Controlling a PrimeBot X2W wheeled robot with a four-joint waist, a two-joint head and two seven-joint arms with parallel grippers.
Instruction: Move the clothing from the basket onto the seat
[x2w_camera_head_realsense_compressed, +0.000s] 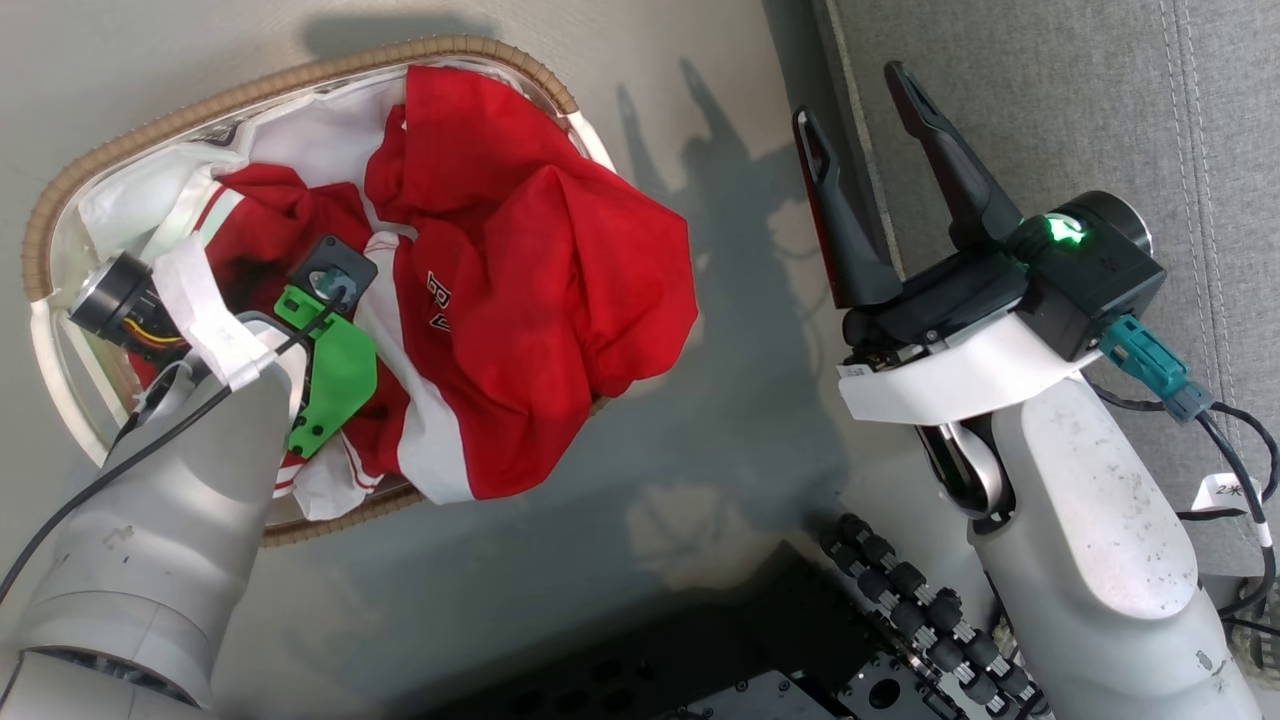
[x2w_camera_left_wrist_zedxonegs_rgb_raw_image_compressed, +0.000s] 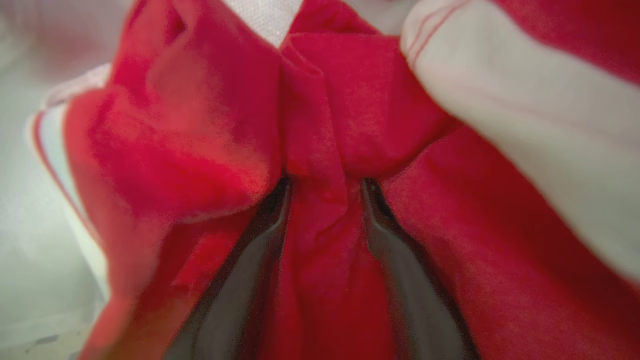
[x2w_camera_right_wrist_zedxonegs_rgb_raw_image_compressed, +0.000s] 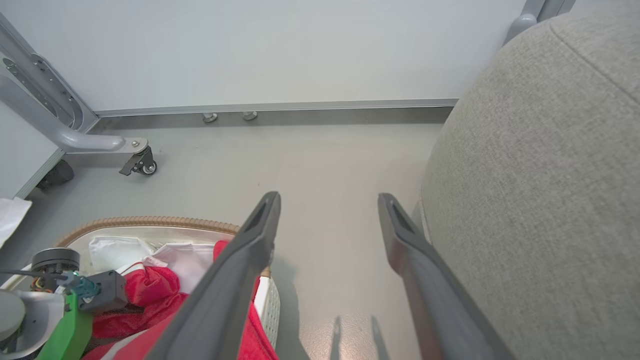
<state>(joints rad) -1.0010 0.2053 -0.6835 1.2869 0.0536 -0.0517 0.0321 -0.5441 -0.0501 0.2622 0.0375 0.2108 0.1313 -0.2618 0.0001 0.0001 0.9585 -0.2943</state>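
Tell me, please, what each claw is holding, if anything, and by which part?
The left claw has a bunched fold of the red clothing between its fingers; whether it grips cannot be told. The right claw is open, holding nothing.

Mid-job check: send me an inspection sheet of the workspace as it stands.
Surface: grey floor, shadowed beside the basket.
Job's things: clothing heaped in the basket, one part hanging over its rim; seat to the right, across a strip of floor.
Clutter: nothing seen.
Grippers: left gripper down in the clothing, a red fold between its fingers, grip not certain; right gripper open, holding nothing, beside the seat.
Cables: teal-plugged cable loose at right wrist; black cable off left forearm.
Surroundings: pale wall, wheeled frame.
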